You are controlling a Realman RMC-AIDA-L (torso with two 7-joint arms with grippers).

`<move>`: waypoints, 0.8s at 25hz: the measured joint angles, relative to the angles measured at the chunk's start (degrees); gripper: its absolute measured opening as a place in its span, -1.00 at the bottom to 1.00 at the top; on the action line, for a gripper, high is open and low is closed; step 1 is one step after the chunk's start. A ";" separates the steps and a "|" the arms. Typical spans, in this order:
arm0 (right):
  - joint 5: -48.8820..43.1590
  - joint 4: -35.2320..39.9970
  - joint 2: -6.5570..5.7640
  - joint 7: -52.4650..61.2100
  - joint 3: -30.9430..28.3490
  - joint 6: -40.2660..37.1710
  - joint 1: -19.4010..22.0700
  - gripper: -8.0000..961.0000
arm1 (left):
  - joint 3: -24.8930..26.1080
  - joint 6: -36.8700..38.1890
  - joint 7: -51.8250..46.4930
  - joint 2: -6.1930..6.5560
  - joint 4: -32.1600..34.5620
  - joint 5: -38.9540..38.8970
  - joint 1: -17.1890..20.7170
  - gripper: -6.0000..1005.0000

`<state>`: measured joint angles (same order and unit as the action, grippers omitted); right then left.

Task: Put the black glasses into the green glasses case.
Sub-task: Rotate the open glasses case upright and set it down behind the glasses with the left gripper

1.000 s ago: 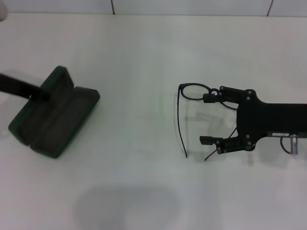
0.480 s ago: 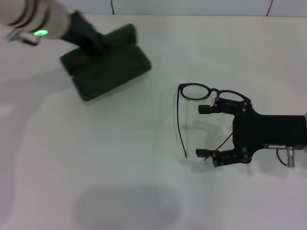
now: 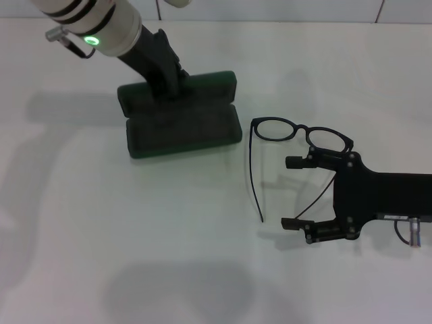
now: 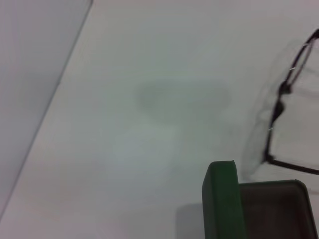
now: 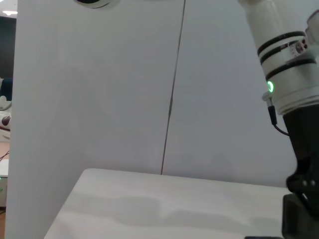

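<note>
Head view: green glasses case (image 3: 181,125) open, nothing inside; black glasses (image 3: 297,135) beside.

A plain white counter (image 3: 169,236) has two things on or above it. The left gripper holds the green glasses case (image 3: 181,115) open above it toward the far left of centre, both dark-lined halves facing up. Just beside the case, to its right and not touching it, the black glasses (image 3: 287,145) rest with their temple arms unfolded, the lenses toward the far side and the arms reaching nearer.
</note>
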<state>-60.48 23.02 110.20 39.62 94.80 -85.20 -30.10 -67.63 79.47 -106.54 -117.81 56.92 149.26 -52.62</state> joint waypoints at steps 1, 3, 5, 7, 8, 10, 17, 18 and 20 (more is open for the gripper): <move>0.00 0.00 -0.05 -0.09 -0.01 0.00 -0.15 0.70 | 0.01 0.55 0.34 0.05 0.24 -0.42 0.18 -0.56; 0.00 0.00 -0.14 -0.11 -0.02 0.00 -0.47 0.70 | 0.01 0.76 0.65 -0.05 0.34 -0.63 0.47 -0.54; 0.00 0.00 -0.19 -0.12 -0.03 0.00 -0.80 0.69 | 0.01 0.70 1.08 -0.39 0.49 -0.72 0.95 -0.53; 0.01 0.00 -0.23 -0.13 0.02 0.00 -0.96 0.69 | -0.48 -1.21 2.19 -1.57 0.50 0.10 1.66 -0.51; 0.01 0.00 -0.25 -0.13 0.05 0.01 -0.98 0.69 | -0.48 -1.21 2.19 -1.57 0.50 0.10 1.66 -0.50; 0.00 0.00 -0.27 -0.14 0.06 0.02 -1.02 0.69 | -1.45 -2.43 2.39 -1.82 0.23 0.84 1.94 -0.48; -0.49 0.00 -0.43 -0.15 0.05 0.24 -1.05 0.68 | -4.30 -1.55 1.80 -1.89 -0.61 0.55 1.64 -0.41; -0.56 0.00 -0.43 -0.16 0.04 0.29 -1.09 0.68 | -4.30 -1.12 1.67 -1.89 -0.57 0.28 1.59 -0.40; -0.59 0.00 -0.43 -0.16 0.03 0.31 -1.11 0.67 | -4.08 -0.48 1.13 -1.87 -0.34 -0.36 1.45 -0.38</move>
<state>-61.07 23.03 109.77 39.46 94.83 -84.89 -31.21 -71.71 79.00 -105.41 -119.69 56.58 148.90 -51.17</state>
